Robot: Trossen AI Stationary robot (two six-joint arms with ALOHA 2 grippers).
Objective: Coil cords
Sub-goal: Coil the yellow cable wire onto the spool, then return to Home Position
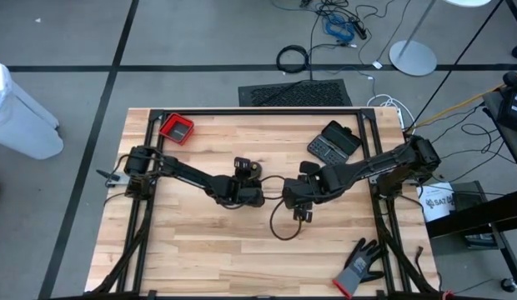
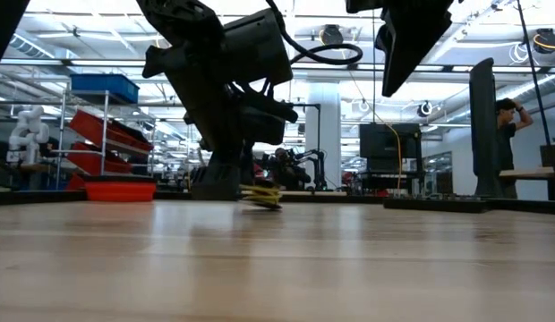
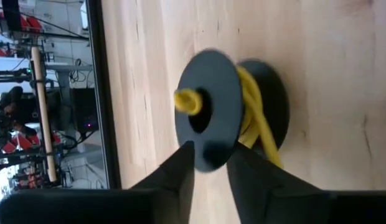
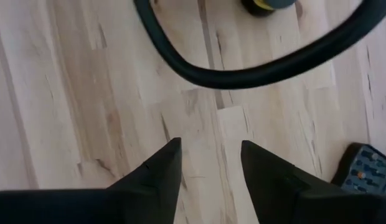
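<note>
A black spool wound with the yellow cord lies on the wooden table near its middle. One yellow end pokes out through the spool's hole. My left gripper is open right at the spool, its fingertips on either side of the near flange's rim. In the low view the yellow cord shows low at the table beside that arm. My arm's black cable hangs in a loose loop above the table. My right gripper hangs open above the table with nothing between its fingers. My left gripper's fingertips stand on either side of the near flange's rim, coming at it on a downward slant from the table's left. I cannot tell whether they touch the rim.
A red tray sits at the far left and a dark keypad device at the far right. A grey-black glove lies at the near right edge. A black cable crosses the right wrist view beyond the fingers.
</note>
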